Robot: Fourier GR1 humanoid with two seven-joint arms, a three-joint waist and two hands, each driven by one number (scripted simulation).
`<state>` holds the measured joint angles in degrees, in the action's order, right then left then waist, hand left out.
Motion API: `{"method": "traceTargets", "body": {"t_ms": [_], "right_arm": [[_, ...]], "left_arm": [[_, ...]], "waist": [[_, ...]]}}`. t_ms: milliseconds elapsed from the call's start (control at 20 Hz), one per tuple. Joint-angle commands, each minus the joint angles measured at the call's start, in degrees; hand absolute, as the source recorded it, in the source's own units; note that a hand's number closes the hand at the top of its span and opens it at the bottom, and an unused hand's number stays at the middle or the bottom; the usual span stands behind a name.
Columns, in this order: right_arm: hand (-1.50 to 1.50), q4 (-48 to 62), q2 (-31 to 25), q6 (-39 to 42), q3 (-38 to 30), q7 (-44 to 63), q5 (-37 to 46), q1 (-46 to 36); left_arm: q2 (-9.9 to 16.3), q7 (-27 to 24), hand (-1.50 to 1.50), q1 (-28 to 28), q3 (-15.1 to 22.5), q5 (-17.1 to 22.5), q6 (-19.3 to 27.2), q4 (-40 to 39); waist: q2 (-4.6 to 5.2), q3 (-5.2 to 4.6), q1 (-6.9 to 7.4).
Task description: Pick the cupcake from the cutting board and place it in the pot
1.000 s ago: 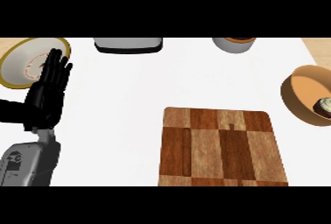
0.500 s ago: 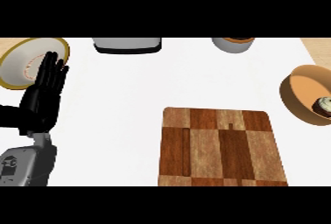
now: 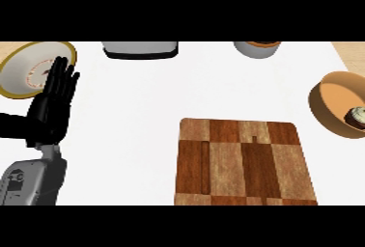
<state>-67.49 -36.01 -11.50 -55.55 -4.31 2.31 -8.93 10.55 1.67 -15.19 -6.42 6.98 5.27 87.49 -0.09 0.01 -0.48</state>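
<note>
Counter (image 3: 178, 87) of plain white fills the view, seen steeply from above. Low and right of centre lies a wooden cutting board (image 3: 246, 161), a checker of light and dark brown blocks with rounded corners; nothing sits on it. At the right edge stands a tan, round pot (image 3: 333, 103), partly cut off by the frame, well apart from the board. Inside it, against its right side, rests the cupcake (image 3: 357, 117), showing a dark body with a pale top; only part of it is visible.

At the left, the robot's left hand (image 3: 51, 108) is black, flat and released, its fingers straight and pointing up the view, its grey forearm (image 3: 32, 181) entering from the lower left corner. It grasps nothing. The fingertips overlap the rim of a round plate (image 3: 25, 65), cream with a yellow edge, at the upper left.

Along the top edge sit a grey, rounded rectangular object (image 3: 139, 49) with a dark underside, and further right a grey cup-like vessel (image 3: 257, 48) with brown inside; both are cut off. The right hand does not appear. No writing, brand or label can be read anywhere.
</note>
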Motion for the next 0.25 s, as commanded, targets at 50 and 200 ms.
{"method": "traceTargets", "body": {"t_ms": [50, 200], "right_arm": [[-1.50, 6.77, -4.09, 5.33, -5.17, -6.10, -5.04, 4.84], [-1.50, 3.83, -5.17, 7.53, -6.15, -3.09, -6.05, 8.69]], "left_arm": [[0.04, 0.67, 0.00, 4.60, 0.32, 0.25, -0.90, 5.12], [1.84, 3.81, 0.00, -4.66, -2.14, 0.58, 0.23, -1.08]], "waist": [[-0.01, 0.04, 0.50], [0.06, 0.01, -0.14]]}}
